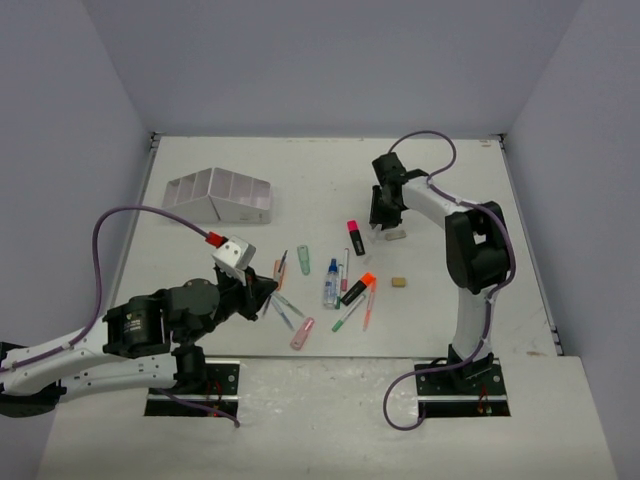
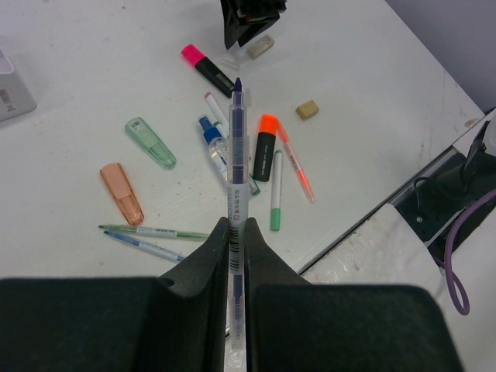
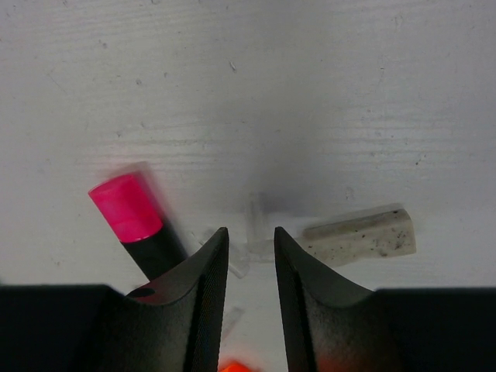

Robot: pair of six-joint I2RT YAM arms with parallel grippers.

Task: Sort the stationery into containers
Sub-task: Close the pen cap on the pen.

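Observation:
My left gripper (image 2: 236, 225) is shut on a thin blue pen (image 2: 237, 147), which sticks out forward between the fingers above the table. In the top view this gripper (image 1: 262, 290) hangs over the left end of the stationery pile. My right gripper (image 3: 250, 232) is down at the table with its jaws apart, and a small clear plastic piece (image 3: 253, 225) lies in the gap. A pink-capped black highlighter (image 3: 136, 217) lies left of its fingers and a speckled pale eraser (image 3: 360, 236) right of them. The white organiser (image 1: 220, 195) stands at the back left.
Loose on the table lie a blue-capped clear bottle (image 1: 331, 283), an orange-capped highlighter (image 1: 357, 288), a tan eraser (image 1: 399, 283), a green marker (image 1: 347, 315), an orange pen (image 1: 368, 305), a green case (image 2: 151, 142), an orange case (image 2: 122, 192) and two thin pens (image 2: 147, 236).

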